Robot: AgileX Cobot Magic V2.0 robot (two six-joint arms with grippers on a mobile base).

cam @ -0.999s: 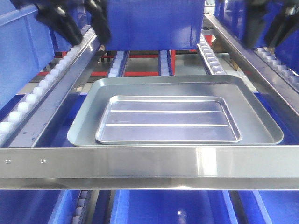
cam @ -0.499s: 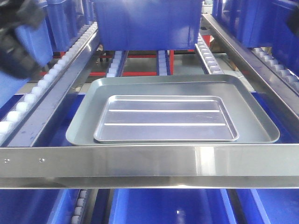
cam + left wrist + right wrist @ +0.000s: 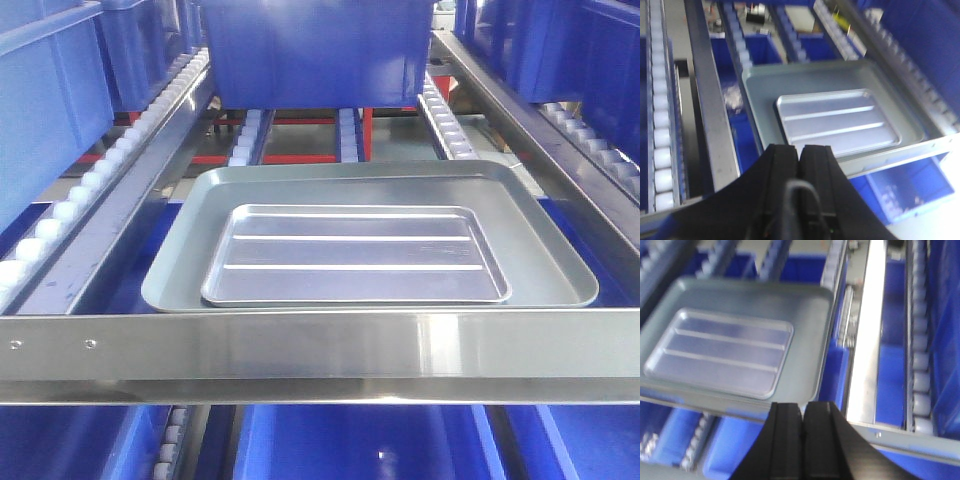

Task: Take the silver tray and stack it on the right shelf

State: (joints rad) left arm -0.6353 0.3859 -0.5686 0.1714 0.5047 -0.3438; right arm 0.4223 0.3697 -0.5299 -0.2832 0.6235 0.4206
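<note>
Right shelf (image 3: 320, 355): roller rails at 9 and 3 o'clock, polished front crossbar at 6 o'clock of the front view.
Blue bin (image 3: 320, 50): on the rollers at 12 o'clock, behind the trays.
Grey tray (image 3: 560, 270): flat on the shelf, centre of view, just behind the crossbar.
Silver tray (image 3: 355, 255): lies flat inside the grey tray, toward its 6 o'clock rim; two ridges up.
Left gripper (image 3: 800, 160): fingers pressed together, nothing between them; above the shelf, tray at its 12 o'clock.
Right gripper (image 3: 802, 420): fingers together, holding nothing; tray at its 10 o'clock.
</note>
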